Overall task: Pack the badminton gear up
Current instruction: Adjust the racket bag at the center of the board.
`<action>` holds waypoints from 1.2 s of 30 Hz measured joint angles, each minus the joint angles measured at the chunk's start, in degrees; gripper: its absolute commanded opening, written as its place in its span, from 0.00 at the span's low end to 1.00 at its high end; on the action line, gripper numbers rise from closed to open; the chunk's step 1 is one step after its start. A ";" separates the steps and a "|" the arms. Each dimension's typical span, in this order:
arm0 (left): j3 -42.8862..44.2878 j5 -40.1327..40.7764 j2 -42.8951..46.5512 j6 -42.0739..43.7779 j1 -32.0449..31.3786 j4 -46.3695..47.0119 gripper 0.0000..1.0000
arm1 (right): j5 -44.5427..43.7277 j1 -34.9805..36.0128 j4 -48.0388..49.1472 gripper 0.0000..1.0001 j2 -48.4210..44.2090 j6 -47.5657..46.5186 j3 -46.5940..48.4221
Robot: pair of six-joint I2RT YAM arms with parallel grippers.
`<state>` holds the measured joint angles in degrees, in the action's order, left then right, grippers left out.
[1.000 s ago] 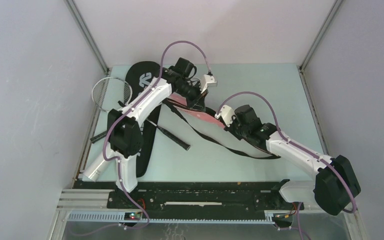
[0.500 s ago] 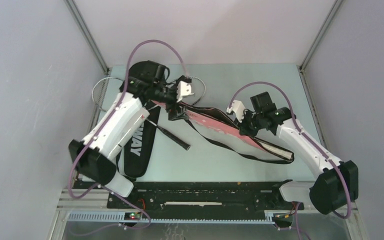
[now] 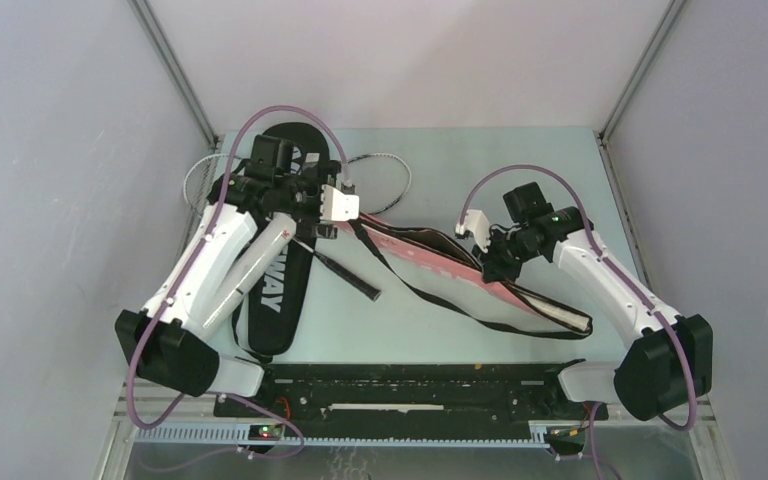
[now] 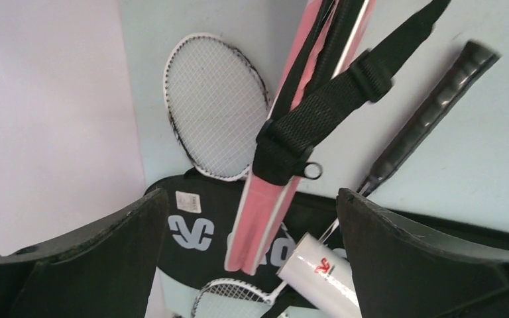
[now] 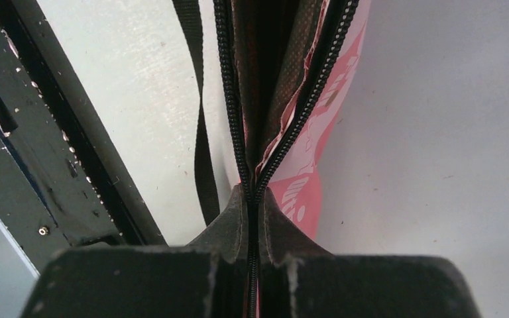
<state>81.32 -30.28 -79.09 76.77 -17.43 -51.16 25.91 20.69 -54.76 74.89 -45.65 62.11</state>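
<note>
The pink racket cover (image 3: 430,250) lies slantwise across the table with its black strap (image 3: 430,297) looped beside it. My right gripper (image 3: 488,265) is shut on the pink cover's zipped edge (image 5: 318,132), the zipper running between its fingers (image 5: 252,199). My left gripper (image 3: 345,205) hangs open above the cover's other end (image 4: 272,199), holding nothing (image 4: 250,193). Below it lie the black racket cover (image 4: 192,232), a white tube (image 4: 321,275), a white-framed racket head (image 4: 215,116) and a black racket grip (image 4: 431,112). No shuttlecocks show.
A black rail (image 3: 410,385) runs along the near table edge in front of both arm bases. Grey walls and metal posts (image 3: 175,70) close in the left, right and far sides. A second racket head (image 3: 197,178) lies at the far left edge.
My left gripper has opened, let go of the pink cover's end and drawn back to the left. My right gripper has stayed shut on the cover's edge and shifted slightly right.
</note>
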 measured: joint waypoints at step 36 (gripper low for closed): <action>-2.64 7.23 0.81 -12.61 2.25 -10.25 0.00 | -3.23 -6.36 3.30 0.72 12.39 2.62 10.19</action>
<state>78.67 -23.05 -78.28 64.16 -15.18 -61.41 22.68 14.33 -51.46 87.29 -43.03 72.29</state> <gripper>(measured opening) 0.068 0.585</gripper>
